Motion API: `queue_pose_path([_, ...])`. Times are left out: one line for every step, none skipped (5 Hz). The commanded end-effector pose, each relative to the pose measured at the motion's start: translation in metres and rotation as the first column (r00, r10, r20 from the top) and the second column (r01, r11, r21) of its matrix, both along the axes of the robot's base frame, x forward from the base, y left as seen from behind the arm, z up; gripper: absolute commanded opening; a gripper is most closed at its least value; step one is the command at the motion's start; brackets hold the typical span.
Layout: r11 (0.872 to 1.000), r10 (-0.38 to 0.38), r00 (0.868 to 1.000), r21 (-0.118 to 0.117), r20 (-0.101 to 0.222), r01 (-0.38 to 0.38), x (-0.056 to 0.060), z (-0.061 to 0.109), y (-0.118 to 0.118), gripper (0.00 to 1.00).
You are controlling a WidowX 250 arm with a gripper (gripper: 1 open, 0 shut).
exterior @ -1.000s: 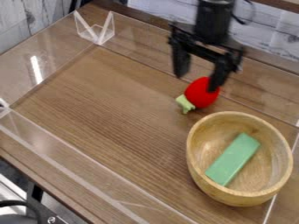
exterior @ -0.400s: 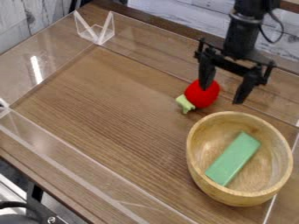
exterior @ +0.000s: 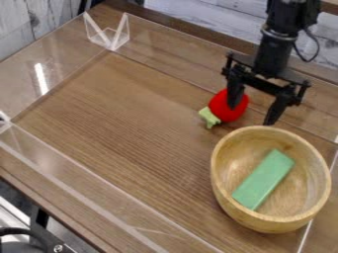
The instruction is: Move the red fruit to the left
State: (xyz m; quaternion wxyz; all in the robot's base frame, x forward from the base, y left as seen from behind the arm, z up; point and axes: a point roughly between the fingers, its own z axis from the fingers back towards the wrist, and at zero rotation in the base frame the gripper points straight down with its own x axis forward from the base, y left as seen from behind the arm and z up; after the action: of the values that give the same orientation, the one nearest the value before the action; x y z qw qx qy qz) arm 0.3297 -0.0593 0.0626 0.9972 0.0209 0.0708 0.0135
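Note:
The red fruit, a small red strawberry with a pale green stem end pointing left, lies on the wooden table just beyond the bowl. My gripper points straight down, open, with nothing between its fingers. Its left finger stands at the strawberry's right side, partly in front of it. The right finger hangs over bare table further right. I cannot tell whether the left finger touches the fruit.
A wooden bowl with a flat green block in it sits at the front right, close to the fruit. Clear acrylic walls ring the table, and a clear stand is at the back left.
My gripper has shifted to the right and come down lower, from around the strawberry to its right side. It stays open. The strawberry and the bowl have not moved.

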Motion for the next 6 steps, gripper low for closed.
queue_pose_path([1.000, 0.007, 0.999, 0.007, 0.044, -0.008, 0.004, 0.003, 0.013, 1.00])
queue_pose_path([0.999, -0.036, 0.998, 0.010, 0.053, 0.036, 0.007, 0.002, 0.005, 1.00])
queue_pose_path([0.996, -0.087, 0.994, 0.008, 0.065, 0.086, 0.010, 0.003, -0.005, 1.00])
queue_pose_path([0.994, -0.111, 0.991, 0.010, 0.072, 0.111, 0.007, 0.008, -0.007, 1.00])
queue_pose_path([0.991, -0.134, 0.988, 0.013, 0.075, 0.133, 0.004, 0.012, -0.010, 1.00])
queue_pose_path([0.993, -0.120, 0.990, 0.016, 0.077, 0.119, 0.014, 0.016, -0.009, 1.00])
